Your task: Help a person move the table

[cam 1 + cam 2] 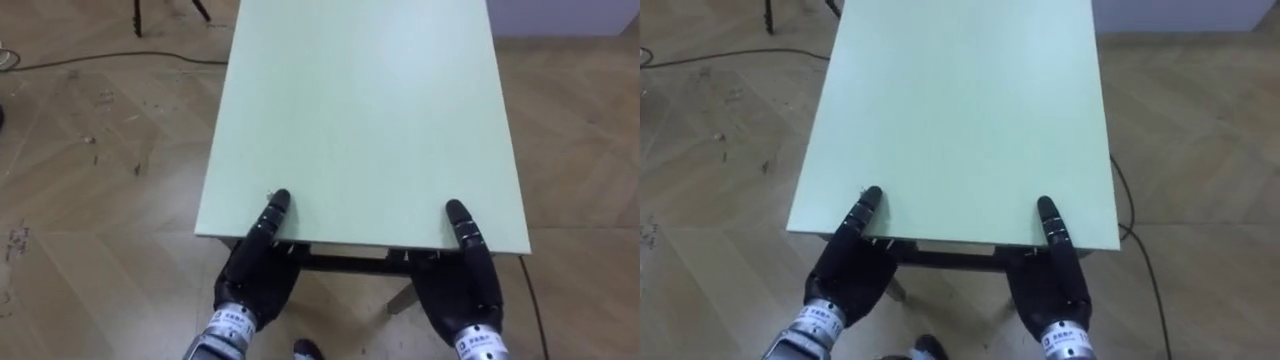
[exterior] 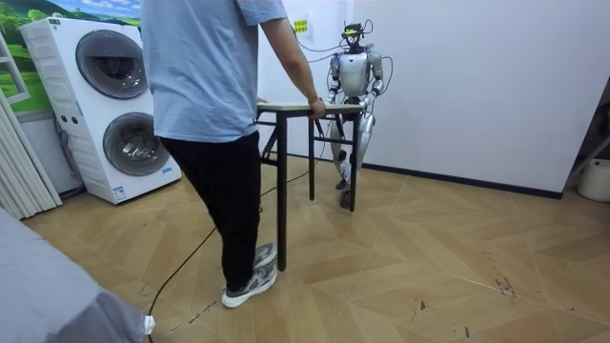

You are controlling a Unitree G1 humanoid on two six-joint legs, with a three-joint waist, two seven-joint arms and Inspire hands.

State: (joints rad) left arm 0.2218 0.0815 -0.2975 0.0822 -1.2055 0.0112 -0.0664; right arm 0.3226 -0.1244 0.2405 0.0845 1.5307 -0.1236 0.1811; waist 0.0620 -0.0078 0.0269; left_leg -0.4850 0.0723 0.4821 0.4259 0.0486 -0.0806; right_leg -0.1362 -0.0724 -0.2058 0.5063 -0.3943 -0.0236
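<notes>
table (image 1: 365,110) fills mid-frame in the eye view, mid-carry i'd say. person (image 2: 205,105), left foreground of the room view, holds the far end. left hand (image 1: 255,270) and right hand (image 1: 465,280) sit bottom-frame at its near edge, grip hidden, can't tell. next: step together, stay level.

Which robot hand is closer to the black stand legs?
Left. The left hand is at the table edge nearest the black stand legs; the right hand is farther right.
</notes>
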